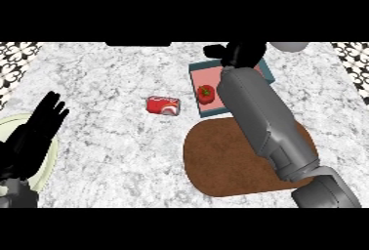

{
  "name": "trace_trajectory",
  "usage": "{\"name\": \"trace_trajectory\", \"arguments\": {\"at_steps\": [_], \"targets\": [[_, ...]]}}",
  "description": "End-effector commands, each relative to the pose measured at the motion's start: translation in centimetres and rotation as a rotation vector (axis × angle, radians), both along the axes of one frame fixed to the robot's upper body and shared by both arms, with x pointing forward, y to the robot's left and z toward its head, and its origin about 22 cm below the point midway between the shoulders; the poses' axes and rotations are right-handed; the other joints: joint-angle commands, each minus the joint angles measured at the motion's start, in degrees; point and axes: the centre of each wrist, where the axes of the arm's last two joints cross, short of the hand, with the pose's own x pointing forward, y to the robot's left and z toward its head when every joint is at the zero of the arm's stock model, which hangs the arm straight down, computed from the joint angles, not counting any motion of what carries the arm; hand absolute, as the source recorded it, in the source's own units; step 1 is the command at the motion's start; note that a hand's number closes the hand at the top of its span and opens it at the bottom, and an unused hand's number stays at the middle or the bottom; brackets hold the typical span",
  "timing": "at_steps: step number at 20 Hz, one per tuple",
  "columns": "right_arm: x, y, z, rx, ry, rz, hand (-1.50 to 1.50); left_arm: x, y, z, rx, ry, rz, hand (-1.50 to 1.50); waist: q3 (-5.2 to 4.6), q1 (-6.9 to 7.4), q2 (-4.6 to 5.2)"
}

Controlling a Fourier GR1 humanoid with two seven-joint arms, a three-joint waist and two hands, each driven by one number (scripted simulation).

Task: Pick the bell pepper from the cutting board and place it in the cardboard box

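Note:
The red bell pepper [207, 93] lies inside the box [207, 74], which has teal walls and a pink floor, at the back of the counter. My right forearm reaches across the brown round cutting board [216, 166] and hides the box's right part. My right hand [241, 52] hovers past the box's far edge, fingers relaxed and apart from the pepper, holding nothing. The cutting board's bare part carries nothing. My left hand [39, 127] rests open at the left, fingers pointing up.
A red soda can [163, 105] lies on its side left of the box. A pale green plate [45, 168] sits at the left edge, partly under my left hand. A grey rounded object [290, 47] shows at the back right.

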Motion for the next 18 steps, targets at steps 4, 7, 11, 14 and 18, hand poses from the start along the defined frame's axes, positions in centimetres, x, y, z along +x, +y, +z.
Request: {"name": "trace_trajectory", "arguments": {"at_steps": [4, 7, 11, 14, 18], "targets": [[-2.6, -2.0, -3.5, 0.167, -0.150, -0.096, -1.50, -2.2, 0.8, -0.6, -0.010, 0.016, 0.017, 0.00, 0.00, -1.71, -0.84], [-4.1, -2.8, -1.6, 0.185, -0.187, -0.036, -1.50, -1.9, 1.6, -0.1, 0.008, 0.014, 0.032, 0.00, -0.02, -2.61, -1.00], [-7.9, -5.2, -2.7, 0.153, -0.141, -0.007, -1.50, -2.9, 0.7, -1.3, -0.003, 0.021, 0.031, 0.00, -0.04, -2.06, -0.67], [-10.9, -6.3, -2.1, 0.164, -0.153, 0.009, -1.50, -1.4, -0.4, -0.6, 0.009, 0.017, 0.024, 0.00, -0.05, -2.29, -0.59], [-13.1, -9.0, -0.8, 0.117, -0.154, -0.012, -1.50, -1.2, 1.3, -0.3, -0.006, -0.007, 0.012, 0.00, -0.04, -1.01, -0.13]]}}
